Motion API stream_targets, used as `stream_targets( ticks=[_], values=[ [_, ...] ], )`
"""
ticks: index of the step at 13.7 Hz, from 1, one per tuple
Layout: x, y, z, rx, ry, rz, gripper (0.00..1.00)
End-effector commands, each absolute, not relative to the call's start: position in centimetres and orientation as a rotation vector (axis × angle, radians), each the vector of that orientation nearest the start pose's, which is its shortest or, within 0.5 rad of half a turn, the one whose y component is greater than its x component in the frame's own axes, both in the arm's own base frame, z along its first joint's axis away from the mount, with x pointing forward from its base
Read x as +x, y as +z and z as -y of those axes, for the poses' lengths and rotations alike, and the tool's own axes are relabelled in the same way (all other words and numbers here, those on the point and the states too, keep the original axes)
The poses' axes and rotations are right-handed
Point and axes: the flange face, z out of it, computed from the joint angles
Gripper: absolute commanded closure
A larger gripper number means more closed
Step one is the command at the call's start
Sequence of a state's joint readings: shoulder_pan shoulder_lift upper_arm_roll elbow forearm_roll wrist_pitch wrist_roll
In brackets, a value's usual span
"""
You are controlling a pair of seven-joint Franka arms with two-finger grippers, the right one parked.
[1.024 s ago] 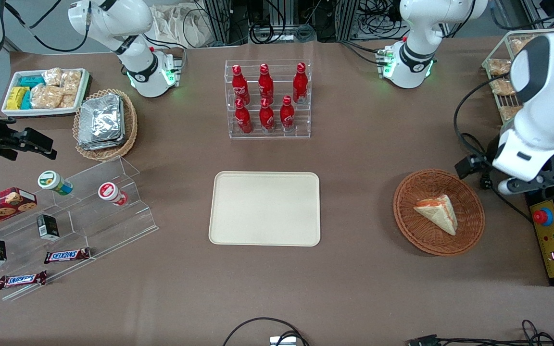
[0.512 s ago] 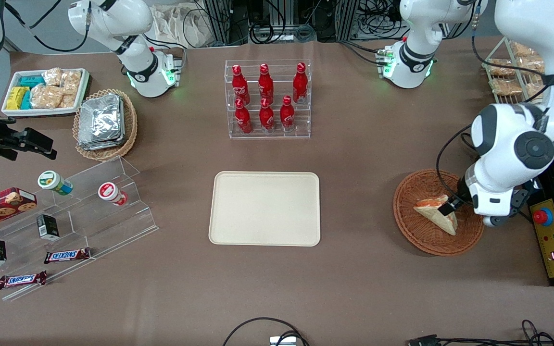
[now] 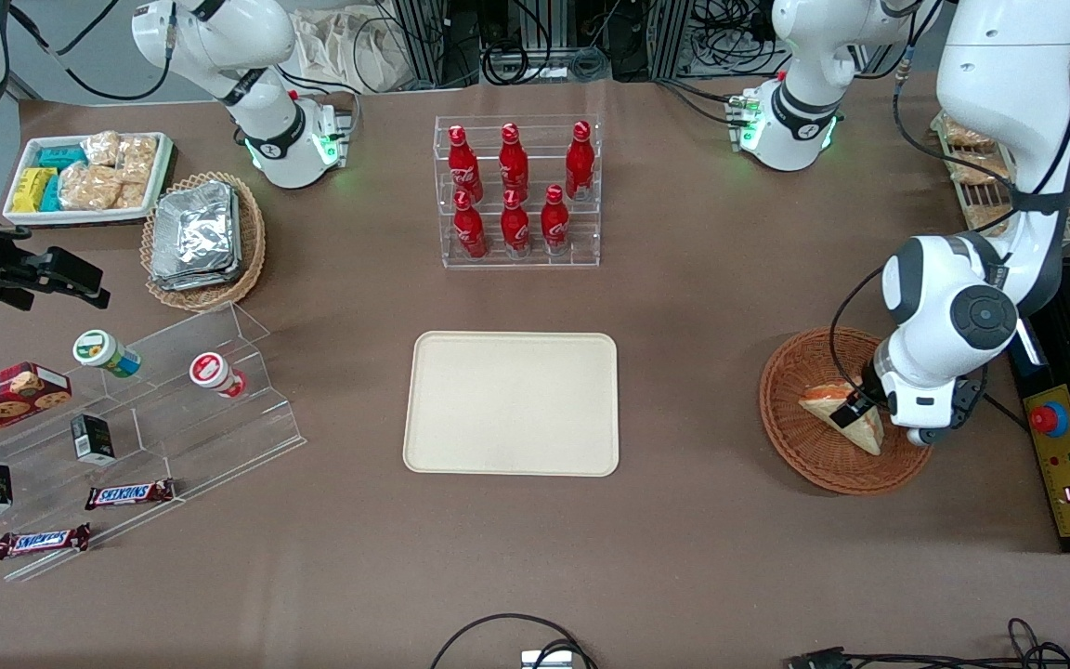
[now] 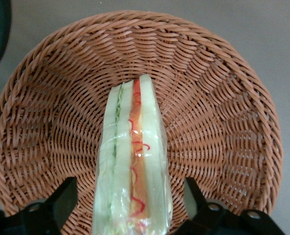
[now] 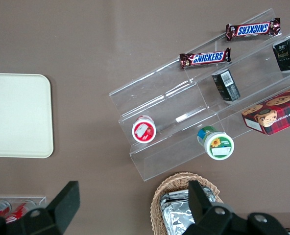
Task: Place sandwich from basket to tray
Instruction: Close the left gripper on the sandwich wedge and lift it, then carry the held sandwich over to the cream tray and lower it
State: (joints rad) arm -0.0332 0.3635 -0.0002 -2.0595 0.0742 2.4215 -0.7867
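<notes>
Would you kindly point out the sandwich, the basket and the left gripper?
sandwich point(image 4: 135, 161), left wrist view, filling edge.
basket point(image 3: 800, 446), front view, woven rim.
left gripper point(image 4: 130, 198), left wrist view, open, straddling the sandwich.

The sandwich point(image 4: 133, 161) stands on edge in the basket point(image 4: 218, 112), its green and red-orange filling layers facing the camera between pale bread slices in clear wrap. The end effector point(image 4: 132, 208) straddles it, one dark finger point(image 4: 61, 200) on each side, apart from the wrap.
</notes>
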Motion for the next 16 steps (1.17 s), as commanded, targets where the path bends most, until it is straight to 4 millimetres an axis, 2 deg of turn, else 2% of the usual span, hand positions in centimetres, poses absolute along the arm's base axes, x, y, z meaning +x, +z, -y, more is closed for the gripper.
stream_targets(
  ticks=[1, 2, 3, 6, 8, 10, 13, 14, 16],
  values=[
    [59.3, 25.1, 1.8, -2.904, -0.037, 1.082, 0.49],
    [59.3, 25.3, 1.9, -2.905, -0.033, 1.075, 0.85],
    [59.4, 25.7, 2.0, -2.913, -0.039, 1.056, 1.0],
    [59.9, 27.2, 2.1, -2.915, -0.06, 1.051, 1.0],
    [60.6, 30.1, 2.1, -2.939, -0.055, 0.939, 1.0],
    [61.8, 35.0, 2.0, -2.967, 0.016, 0.768, 1.0],
    [63.6, 45.3, 3.3, -3.061, 0.123, 0.154, 1.0],
    [63.6, 48.3, 4.6, -3.085, 0.144, 0.078, 1.0],
    [63.0, 53.1, 6.9, -3.163, 0.198, 0.053, 1.0]
  ],
)
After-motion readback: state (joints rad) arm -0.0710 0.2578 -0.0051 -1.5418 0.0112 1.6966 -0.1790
